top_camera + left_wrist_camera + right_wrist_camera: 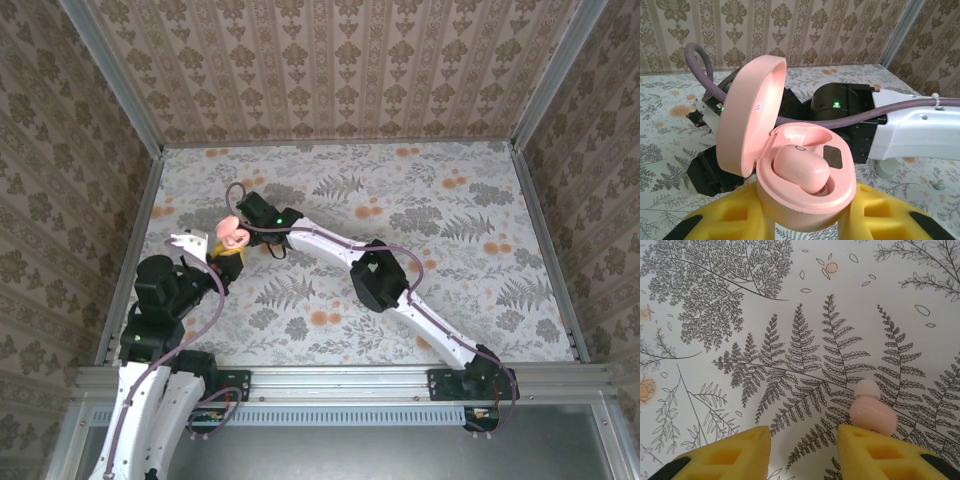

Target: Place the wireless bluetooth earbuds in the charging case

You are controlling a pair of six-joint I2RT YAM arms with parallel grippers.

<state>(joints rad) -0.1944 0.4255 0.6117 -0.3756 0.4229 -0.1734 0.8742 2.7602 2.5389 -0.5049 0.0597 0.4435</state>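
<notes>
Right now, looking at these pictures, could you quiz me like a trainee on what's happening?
1. True or false: the lid of the charging case is shut.
2. How many earbuds sit in the case? A none, B one, C two.
3. Where does the loose earbud lie?
Key: 1 false, the lid stands open. 2 B, one seated earbud. 3 on the table, beside one finger of the open right gripper, not between its fingers.
</notes>
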